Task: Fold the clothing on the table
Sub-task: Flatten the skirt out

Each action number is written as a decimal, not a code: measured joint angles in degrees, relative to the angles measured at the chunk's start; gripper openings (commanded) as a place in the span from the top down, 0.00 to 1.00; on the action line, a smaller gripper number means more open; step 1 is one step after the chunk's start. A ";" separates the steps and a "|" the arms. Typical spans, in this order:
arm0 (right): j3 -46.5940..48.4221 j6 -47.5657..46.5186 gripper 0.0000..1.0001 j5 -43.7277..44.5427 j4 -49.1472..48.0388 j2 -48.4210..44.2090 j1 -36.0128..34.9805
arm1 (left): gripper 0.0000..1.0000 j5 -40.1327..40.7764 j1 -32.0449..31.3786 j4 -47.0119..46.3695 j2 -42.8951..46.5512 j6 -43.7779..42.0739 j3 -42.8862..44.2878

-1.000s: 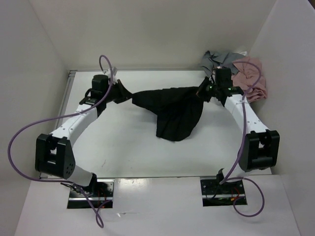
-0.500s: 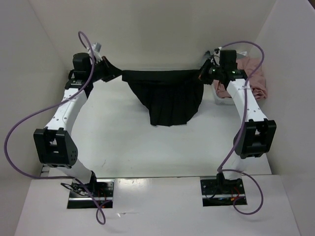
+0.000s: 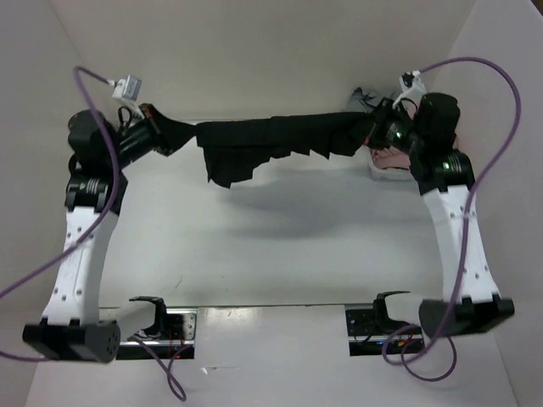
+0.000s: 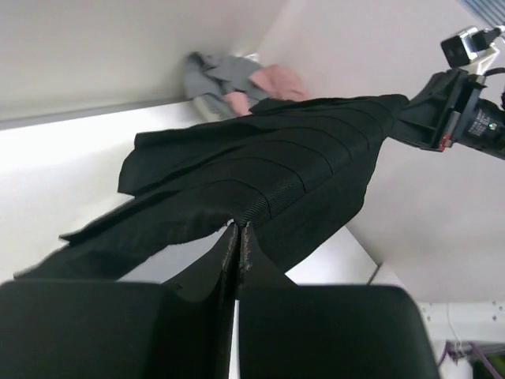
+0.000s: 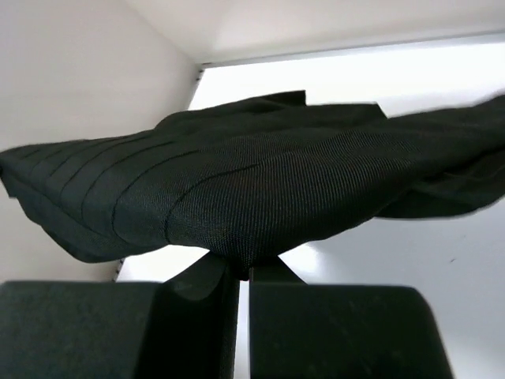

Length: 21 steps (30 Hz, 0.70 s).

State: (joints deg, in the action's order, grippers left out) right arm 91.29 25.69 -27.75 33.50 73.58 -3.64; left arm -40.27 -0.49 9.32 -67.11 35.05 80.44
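Aloft across the upper frame, the black pleated skirt (image 3: 271,140) hangs stretched above the white table (image 3: 254,254). The left gripper (image 3: 170,136) pinches its left end. The right gripper (image 3: 366,136) pinches its right end, fingers clamped tight.

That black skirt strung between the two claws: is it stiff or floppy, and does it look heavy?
Probably floppy: the black skirt drapes between the left gripper and right gripper, its hem hanging in loose points. Likely light, since narrow pinches at two ends hold it off the table. Its pleats may resist lying flat.
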 measured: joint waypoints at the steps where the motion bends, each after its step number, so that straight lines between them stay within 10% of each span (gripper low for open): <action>1: -2.32 -0.31 1.00 -0.09 -0.33 -3.61 -0.31 | 1.00 -0.66 0.02 0.13 3.08 -0.22 -1.60; 12: -12.09 -0.74 1.00 -1.44 -0.02 -24.70 -0.61 | 1.00 -7.17 0.11 4.22 12.70 -0.13 -6.78; 21: -21.20 2.38 1.00 -3.54 -2.84 -6.84 0.68 | 1.00 -6.27 1.25 2.05 -2.38 0.37 -6.99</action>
State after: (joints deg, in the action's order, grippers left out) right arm 70.08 28.08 -31.29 30.65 66.74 -2.96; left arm -46.54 0.75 11.38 -69.49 35.42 73.45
